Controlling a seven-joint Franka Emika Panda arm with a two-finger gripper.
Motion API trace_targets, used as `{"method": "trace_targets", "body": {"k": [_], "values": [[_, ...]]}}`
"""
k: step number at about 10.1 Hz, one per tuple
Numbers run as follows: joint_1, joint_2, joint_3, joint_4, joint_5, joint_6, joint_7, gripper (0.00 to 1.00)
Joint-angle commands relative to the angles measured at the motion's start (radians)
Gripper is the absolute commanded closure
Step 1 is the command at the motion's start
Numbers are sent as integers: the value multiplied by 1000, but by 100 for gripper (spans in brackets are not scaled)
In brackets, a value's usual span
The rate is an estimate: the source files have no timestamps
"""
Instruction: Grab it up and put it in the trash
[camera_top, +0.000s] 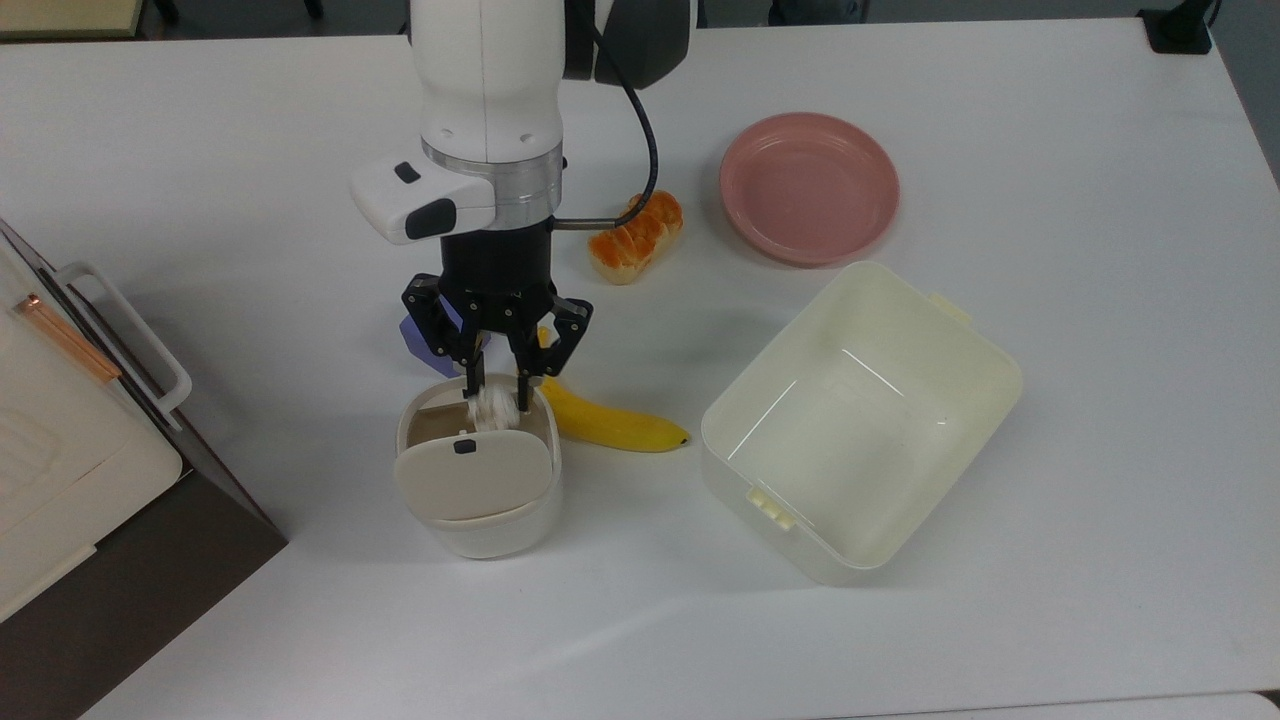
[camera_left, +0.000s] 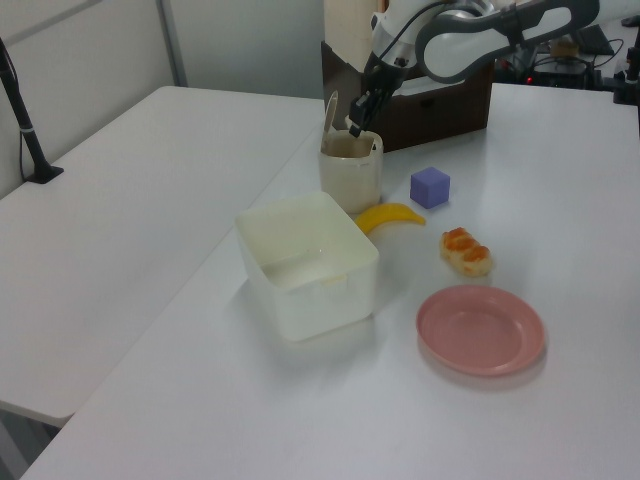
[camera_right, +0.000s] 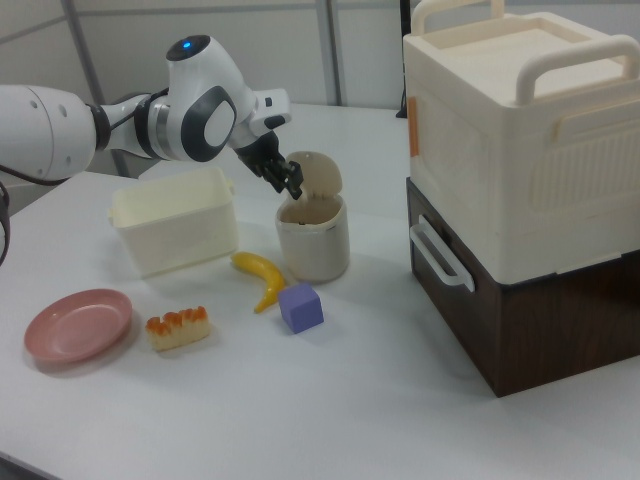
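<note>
1. Top view, far left: the cream and brown storage box (camera_top: 70, 470) stands at the table's edge, well apart from the work and of no part in it.
2. Next in the top view: the trash (camera_top: 478, 470) sits upright with its near flap lid (camera_top: 472, 472) tipped up and its far flap tipped inward, which leaves an opening on the arm's side. That opening is judged the reason for the approach from the far side.
3. Above that opening the gripper (camera_top: 495, 395) points down at a slant, its fingers opening around the paper ball (camera_top: 492, 408). The ball is being dropped into the mouth. Whether it is below rim level cannot be settled from the top view; the right view suggests the gripper (camera_right: 289, 180) is just above the rim.
4. The purple cube (camera_top: 412, 335) lies behind the bin, partly hidden by the gripper, and the banana (camera_top: 610, 422) lies just beside the bin's right.
5. Further right: the bread roll (camera_top: 640, 240), the cream tub (camera_top: 860, 420) and the pink plate (camera_top: 808, 186) stand apart, untouched.
6. Judgement: transport is essentially complete; release is under way.
</note>
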Motion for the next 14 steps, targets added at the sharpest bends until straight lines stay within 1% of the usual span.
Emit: {"method": "trace_targets", "body": {"k": [1,2,3,4,5,6,7,8,9,10,11,12,14], "values": [[10,-10,-12,19,-37,13,79,0],[6,-28,-13,19,-36,1,78,0],[0,-65,-13,4,-36,-77,79,0],[-14,-109,-12,1,-41,-260,76,0],[-31,-151,-7,-2,-44,-392,70,0],[-83,-224,42,-16,-45,-519,27,0],[-162,-305,112,-37,-33,-619,-61,0],[-183,-373,122,-66,-22,-683,-133,0],[-184,-407,113,-85,14,-686,-163,0],[-184,-397,107,-87,30,-683,-177,0],[-187,-348,99,-77,33,-683,-197,0],[-181,-313,105,-67,34,-671,-186,0],[-184,-323,102,-48,51,-692,-180,0]]}}
